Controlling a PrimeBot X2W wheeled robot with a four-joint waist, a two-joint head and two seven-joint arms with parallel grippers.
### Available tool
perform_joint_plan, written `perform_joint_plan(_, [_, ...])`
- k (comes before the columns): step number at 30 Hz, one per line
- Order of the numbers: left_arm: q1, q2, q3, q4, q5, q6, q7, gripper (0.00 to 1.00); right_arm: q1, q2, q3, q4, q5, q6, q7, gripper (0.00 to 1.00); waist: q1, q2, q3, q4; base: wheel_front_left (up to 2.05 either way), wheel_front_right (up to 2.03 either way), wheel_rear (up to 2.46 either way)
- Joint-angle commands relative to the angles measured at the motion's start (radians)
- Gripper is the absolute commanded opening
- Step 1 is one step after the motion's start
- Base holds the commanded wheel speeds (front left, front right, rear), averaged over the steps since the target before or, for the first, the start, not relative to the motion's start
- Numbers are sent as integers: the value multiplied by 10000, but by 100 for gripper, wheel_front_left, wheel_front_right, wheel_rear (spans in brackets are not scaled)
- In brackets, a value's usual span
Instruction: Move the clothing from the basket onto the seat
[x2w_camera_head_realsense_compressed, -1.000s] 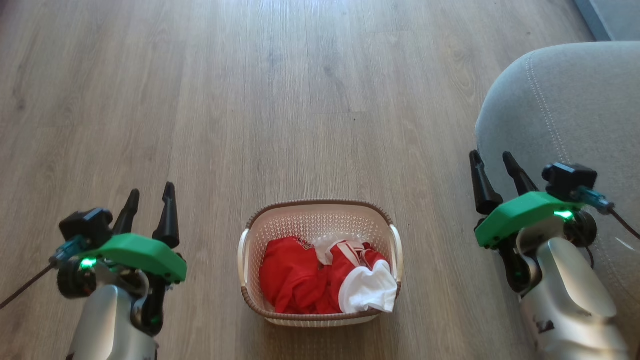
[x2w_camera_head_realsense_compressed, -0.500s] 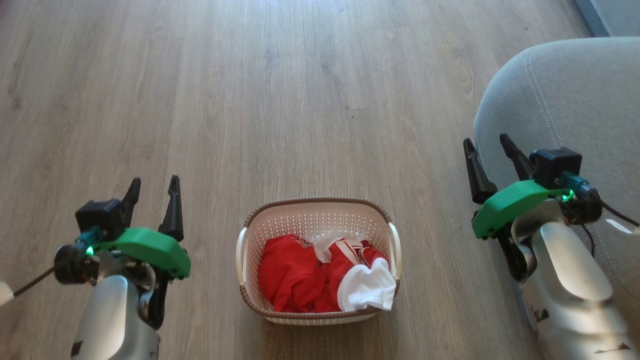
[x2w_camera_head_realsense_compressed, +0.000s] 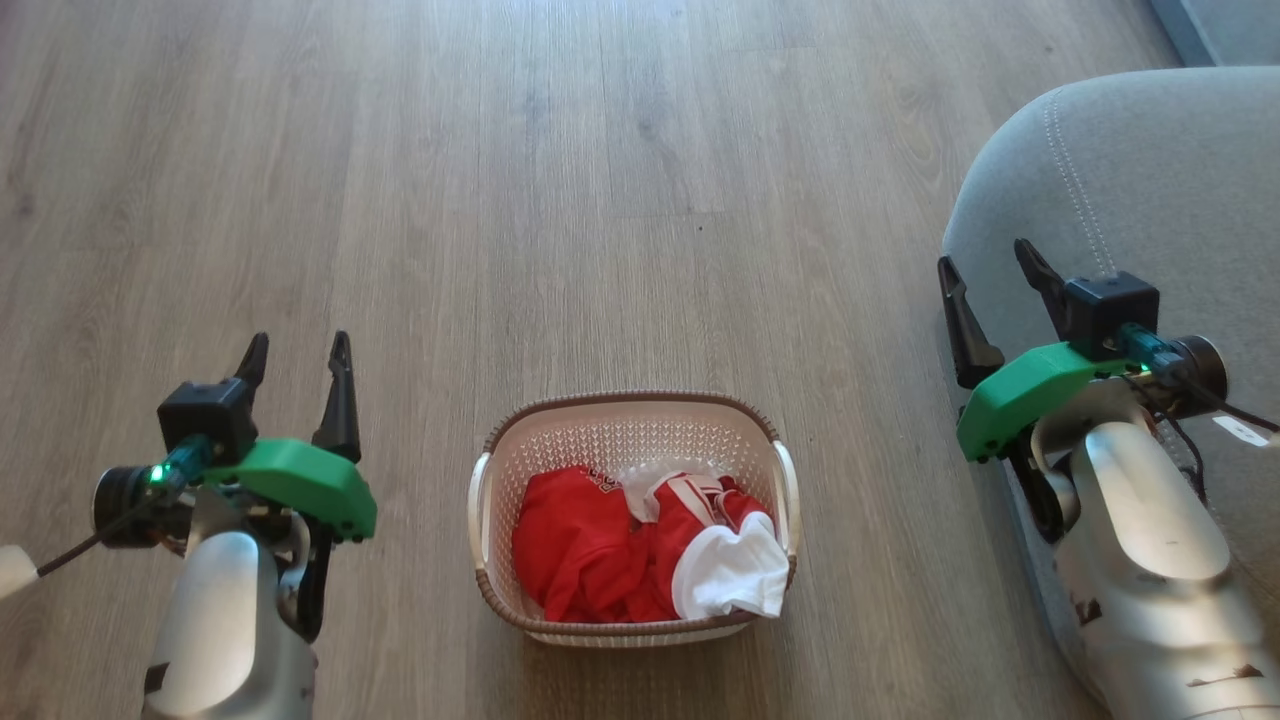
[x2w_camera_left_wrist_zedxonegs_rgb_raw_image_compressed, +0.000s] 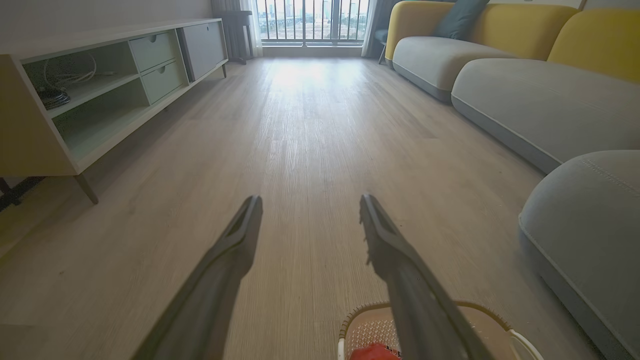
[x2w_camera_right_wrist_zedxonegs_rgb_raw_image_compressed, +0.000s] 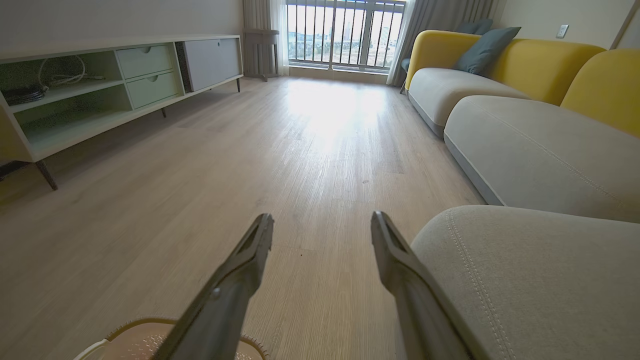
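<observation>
The basket (x2w_camera_head_realsense_compressed: 630, 410) stands on the wooden floor (x2w_camera_head_realsense_compressed: 600, 200), out on open boards nearer the floor's sofa-side edge than its cabinet-side edge, with bare planks all round it. The clothing (x2w_camera_head_realsense_compressed: 590, 560) is inside it. It is a crumpled red heap filling the near half of the basket, with white trim and lettering at the middle. A white sleeve end is bunched in the near right corner, lying against the brown rim. The basket's perforated far wall is uncovered.

The left gripper (x2w_camera_head_realsense_compressed: 297, 350) hangs over the floor to the left of the basket, apart from it, its two dark fingers spread with nothing between them. In the left wrist view the boards show through the gap, and the basket's far rim with a scrap of red sits at the bottom edge.

The right gripper (x2w_camera_head_realsense_compressed: 985, 258) is to the right of the basket and well apart from it, at the rounded edge of the grey seat (x2w_camera_head_realsense_compressed: 1150, 160). Its fingers are also spread and empty. One finger is over the floor and the other is in front of the seat's side; whether it touches the fabric I cannot tell. A light stitched seam runs over the seat.

Beyond the seat, a grey sofa with yellow backs (x2w_camera_right_wrist_zedxonegs_rgb_raw_image_compressed: 525, 145) runs along that edge of the floor and carries a teal cushion (x2w_camera_right_wrist_zedxonegs_rgb_raw_image_compressed: 485, 42). A low cabinet (x2w_camera_right_wrist_zedxonegs_rgb_raw_image_compressed: 100, 85) lines the opposite edge, and a railed window (x2w_camera_right_wrist_zedxonegs_rgb_raw_image_compressed: 345, 35) stands at the far end.
</observation>
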Motion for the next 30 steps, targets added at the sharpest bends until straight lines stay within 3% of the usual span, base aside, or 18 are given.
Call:
perform_joint_plan(1, [-482,167,341,-291,18,101,-126,100,-396,51,104,-303,-74,-2,-105,100,-1,0,10,1,0,0,0])
perform_joint_plan(16, [-333,137,19,-148,-108,56,-126,100,-444,228,-457,-875,-257,-2,-105,100,-1,0,535,-59,0,0,0])
perform_joint_plan(24, [-646,135,-670,-39,-541,-107,-126,100,-1068,366,-539,-1909,-276,-2,-105,100,-1,0,2116,-317,0,0,0])
perform_joint_plan(30, [-1251,134,-1393,-174,-1092,-196,-126,100,-1844,425,-658,-3083,-345,-2,-105,100,-1,0,4017,-509,0,0,0])
